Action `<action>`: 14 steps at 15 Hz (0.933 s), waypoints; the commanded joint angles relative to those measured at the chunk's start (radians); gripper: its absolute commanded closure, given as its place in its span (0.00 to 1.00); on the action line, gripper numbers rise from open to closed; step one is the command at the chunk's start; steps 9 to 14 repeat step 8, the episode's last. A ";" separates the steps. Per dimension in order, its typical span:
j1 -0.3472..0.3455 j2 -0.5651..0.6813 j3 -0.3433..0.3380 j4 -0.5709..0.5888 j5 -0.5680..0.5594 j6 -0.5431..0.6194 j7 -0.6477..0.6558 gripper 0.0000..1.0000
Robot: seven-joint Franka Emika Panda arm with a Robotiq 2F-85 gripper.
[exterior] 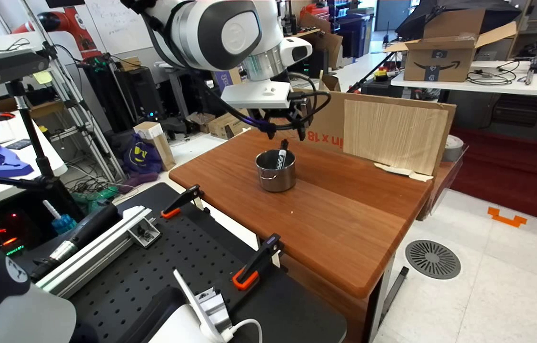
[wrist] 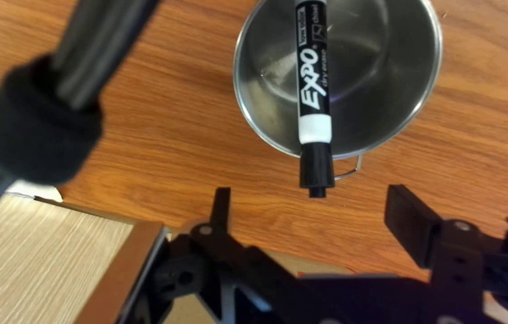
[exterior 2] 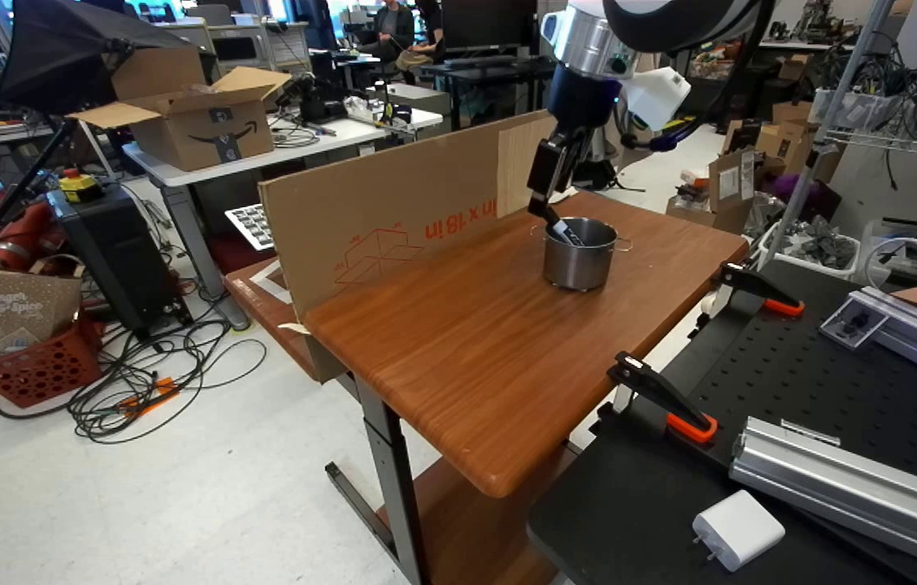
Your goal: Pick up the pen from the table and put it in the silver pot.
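At upper centre of the wrist view, the pen [wrist: 313,90] is propped in the silver pot [wrist: 384,121], one end jutting out, and could be flicked out if clipped during withdrawal by the gripper [wrist: 310,202], spread wide and empty at lower centre.

Dry-erase marker [wrist: 315,90]: "EXPO" largest, white on black; "low odor," "chisel" and "dry erase" in smaller letters, all clear in the wrist view. "EXPO" also made out in an exterior view.

Cardboard panel [exterior 2: 402,187]: red print, upside down, "in x 18 in." Red box drawing [exterior 2: 378,248] alongside; its labels too small to read.

Cardboard shipping box [exterior: 440,62]: Amazon smile arrow, dark, seen in both exterior views.

Brown package [exterior 2: 10,313]: "Ginger & Spice," pale lettering.

White robot housing [exterior: 16,305]: "KA," cut off at the view's edge; round emblem nearby.

Whiteboard [exterior: 111,24]: handwriting, too faint to read.
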 commanded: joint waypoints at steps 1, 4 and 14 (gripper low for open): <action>-0.078 -0.024 0.088 -0.001 0.077 -0.025 -0.082 0.00; -0.044 -0.010 0.055 0.004 0.050 -0.003 -0.045 0.00; -0.044 -0.006 0.053 0.003 0.049 -0.003 -0.043 0.00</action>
